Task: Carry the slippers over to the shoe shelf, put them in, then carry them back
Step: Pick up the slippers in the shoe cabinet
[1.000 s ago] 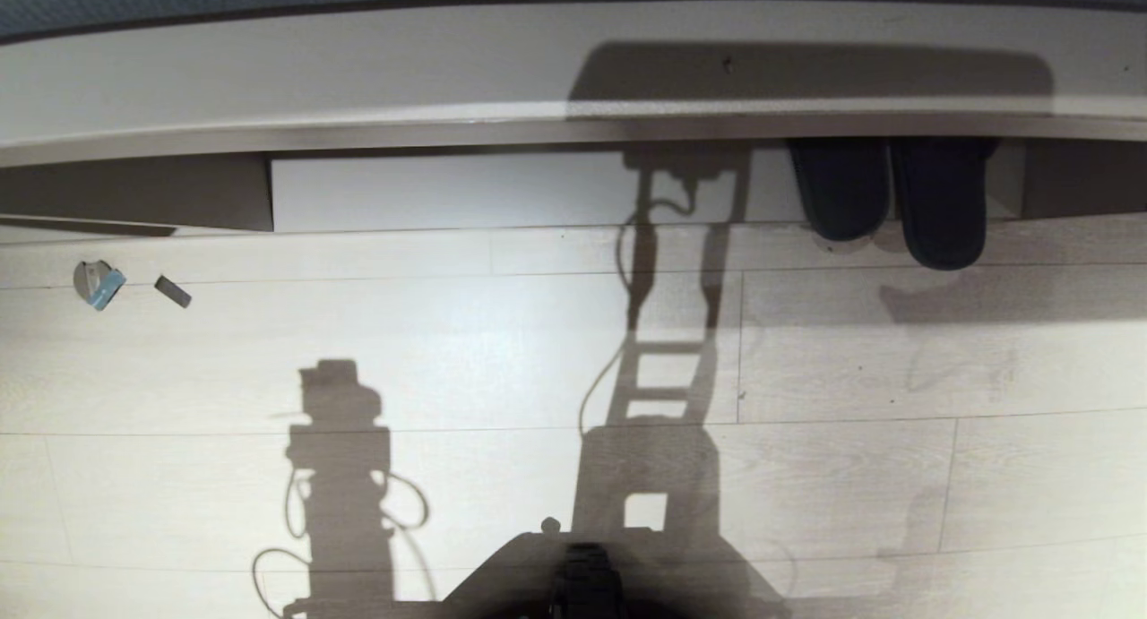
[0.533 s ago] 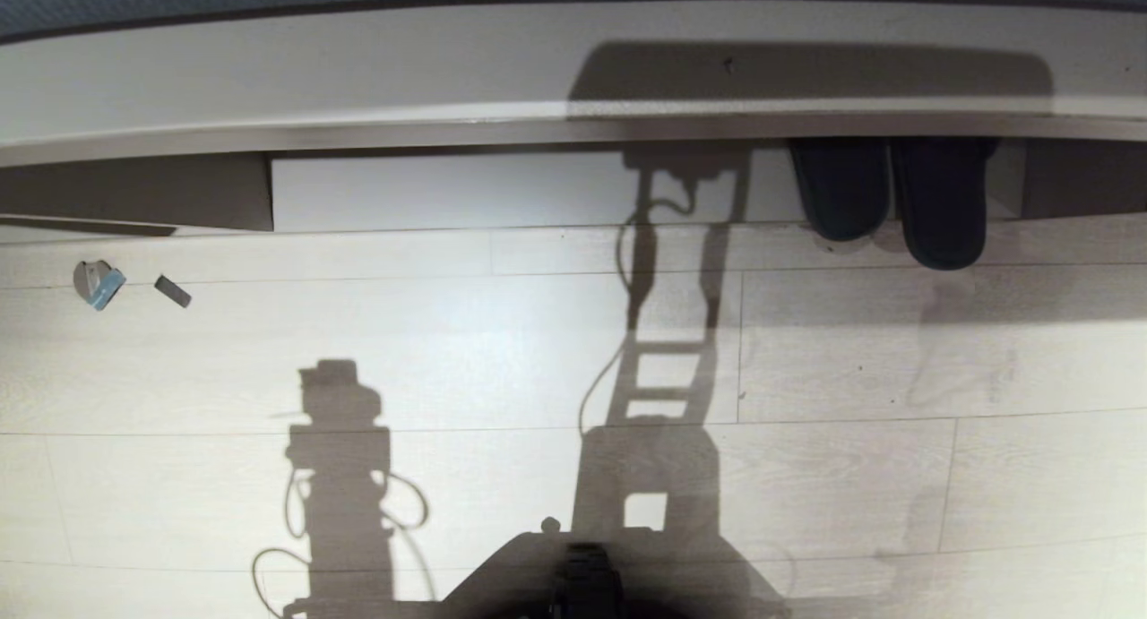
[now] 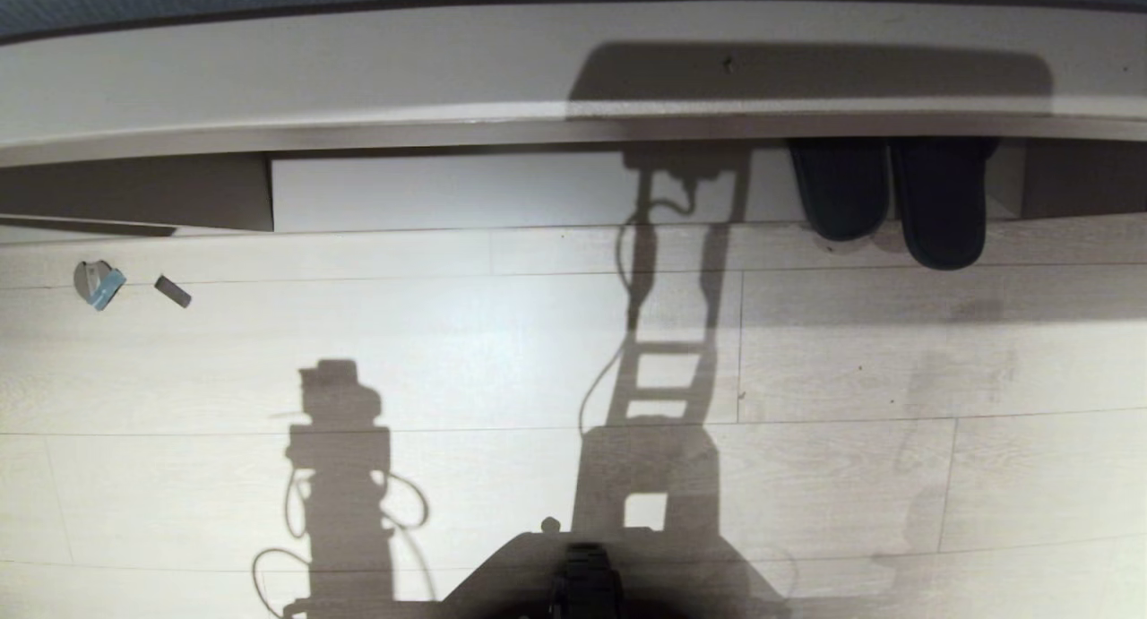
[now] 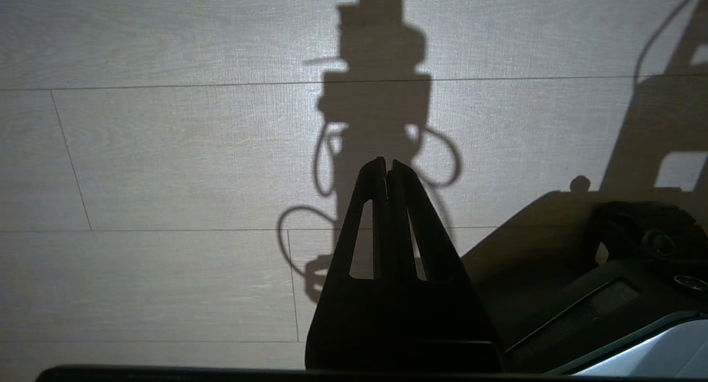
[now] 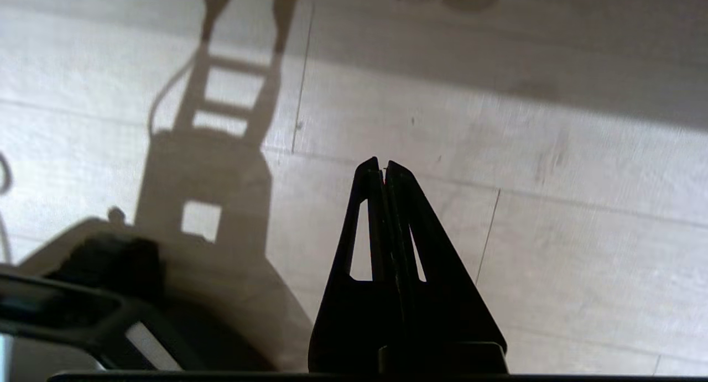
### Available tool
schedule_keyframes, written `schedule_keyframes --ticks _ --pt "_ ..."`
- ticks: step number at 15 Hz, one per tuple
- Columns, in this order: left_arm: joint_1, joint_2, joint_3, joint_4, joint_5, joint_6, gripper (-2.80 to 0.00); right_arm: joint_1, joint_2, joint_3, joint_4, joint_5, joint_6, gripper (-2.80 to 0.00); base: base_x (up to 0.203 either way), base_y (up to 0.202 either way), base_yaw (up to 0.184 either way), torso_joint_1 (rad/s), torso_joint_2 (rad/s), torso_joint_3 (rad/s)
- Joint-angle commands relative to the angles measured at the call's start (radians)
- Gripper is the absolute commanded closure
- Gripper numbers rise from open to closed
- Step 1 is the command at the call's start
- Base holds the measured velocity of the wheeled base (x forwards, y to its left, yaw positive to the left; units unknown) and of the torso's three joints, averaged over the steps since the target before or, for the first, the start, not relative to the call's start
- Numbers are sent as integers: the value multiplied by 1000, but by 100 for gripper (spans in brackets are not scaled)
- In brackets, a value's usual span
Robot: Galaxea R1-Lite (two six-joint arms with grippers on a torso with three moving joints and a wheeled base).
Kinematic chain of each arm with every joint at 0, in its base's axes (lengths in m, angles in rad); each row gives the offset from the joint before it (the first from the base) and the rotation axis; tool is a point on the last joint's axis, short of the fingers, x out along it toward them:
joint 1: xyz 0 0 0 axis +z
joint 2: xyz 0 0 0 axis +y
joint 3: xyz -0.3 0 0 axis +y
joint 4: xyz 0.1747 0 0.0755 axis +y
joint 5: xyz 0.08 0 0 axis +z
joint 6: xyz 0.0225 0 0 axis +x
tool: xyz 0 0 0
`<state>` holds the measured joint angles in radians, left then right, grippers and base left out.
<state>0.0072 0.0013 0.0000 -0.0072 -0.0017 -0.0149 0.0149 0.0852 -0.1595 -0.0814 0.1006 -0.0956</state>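
Right gripper (image 5: 385, 166) closed, empty, over floor (image 5: 553, 216); its shadow still near slippers (image 3: 896, 198) in shoe shelf (image 3: 448, 189).

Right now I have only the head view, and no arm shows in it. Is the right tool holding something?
Observer: No. The right tool is shut and empty, above bare floor.
Operator: And the left tool, please?
Observer: The left tool is shut too, with nothing in it, beside the robot's base.
Operator: Is a slipper lying close to either tool?
Observer: No. Both wrist views show floorboards and shadows around the tools.
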Motion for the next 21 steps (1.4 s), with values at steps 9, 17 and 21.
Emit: schedule_keyframes --ticks 9,17,21 --pt "0 0 0 0 0 1 0 0 -84 159 77 -90 -18 0 0 0 0 0 0 0" --pt "0 0 0 1 0 -2 0 -1 -84 158 80 -90 10 0 0 0 0 1 2 141" --pt "0 0 0 0 2 -4 0 -1 -84 159 77 -90 11 0 0 0 0 0 6 205"
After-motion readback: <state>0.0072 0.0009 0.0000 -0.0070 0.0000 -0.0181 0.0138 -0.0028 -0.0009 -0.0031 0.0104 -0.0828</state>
